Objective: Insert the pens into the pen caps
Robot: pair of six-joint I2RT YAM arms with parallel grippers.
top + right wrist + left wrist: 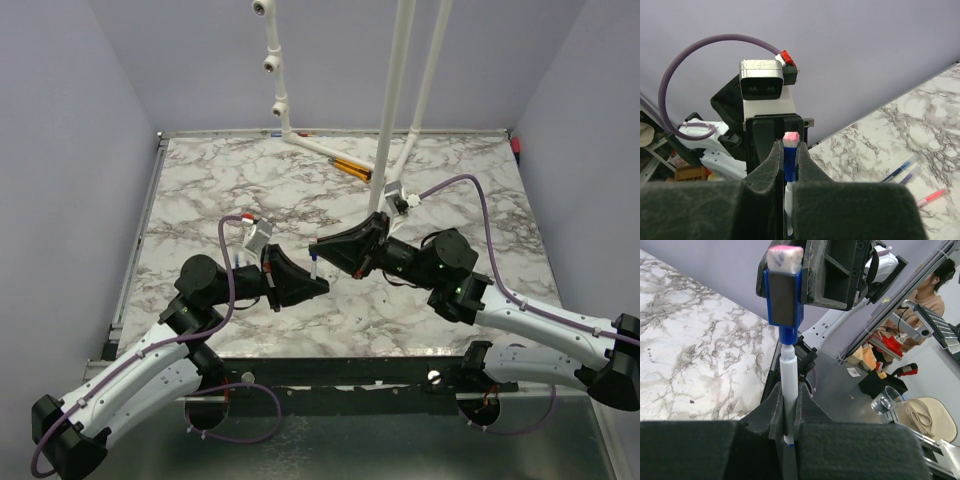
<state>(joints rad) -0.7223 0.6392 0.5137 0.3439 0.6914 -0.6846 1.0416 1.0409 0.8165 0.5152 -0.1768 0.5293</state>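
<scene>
A blue pen with a pale clear barrel [788, 382] stands upright in my left gripper [789, 395], which is shut on its lower part. Its upper end sits inside a blue pen cap [785, 302] with a pink-white top. My right gripper [789, 150] is shut on that blue cap [790, 159], and the pen barrel [789, 197] shows below it. From above, the two grippers, left [305, 285] and right [335, 250], meet tip to tip over the table's middle with the pen [315, 266] between them.
Two bluish pens [901, 170] and a pink-red pen [932, 197] lie on the marble table [920, 125]. Orange-and-black sticks [351, 167] lie near the far edge by the white pole frame [392, 110]. Purple walls close in the table.
</scene>
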